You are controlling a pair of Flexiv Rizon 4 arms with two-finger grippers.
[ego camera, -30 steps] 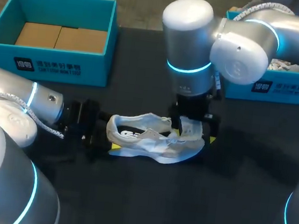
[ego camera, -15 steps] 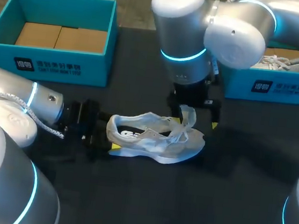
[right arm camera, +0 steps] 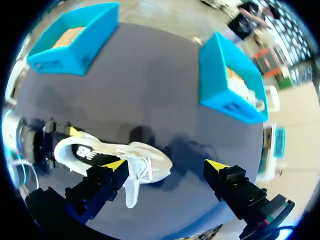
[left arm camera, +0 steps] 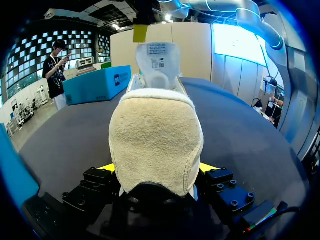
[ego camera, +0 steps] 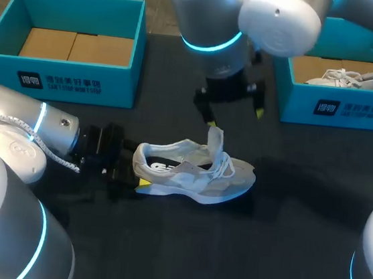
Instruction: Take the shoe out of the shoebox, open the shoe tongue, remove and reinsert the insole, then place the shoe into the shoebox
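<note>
A white shoe stands on its sole on the dark table, toe to the right, its tongue standing upright. My left gripper is shut on the heel. In the left wrist view the beige heel fills the gap between the yellow tips of that gripper, and the tongue rises beyond it. My right gripper hangs open above and behind the shoe, holding nothing. From the right wrist, the open gripper looks down on the shoe.
A blue shoebox with a bare cardboard floor stands at the back left. A second blue box at the back right holds another white shoe. My right arm's big elbow hangs over the back middle.
My right gripper has let go of the tongue, risen and drawn back to the left. The tongue now stands upright. The left gripper and shoe have stayed put.
</note>
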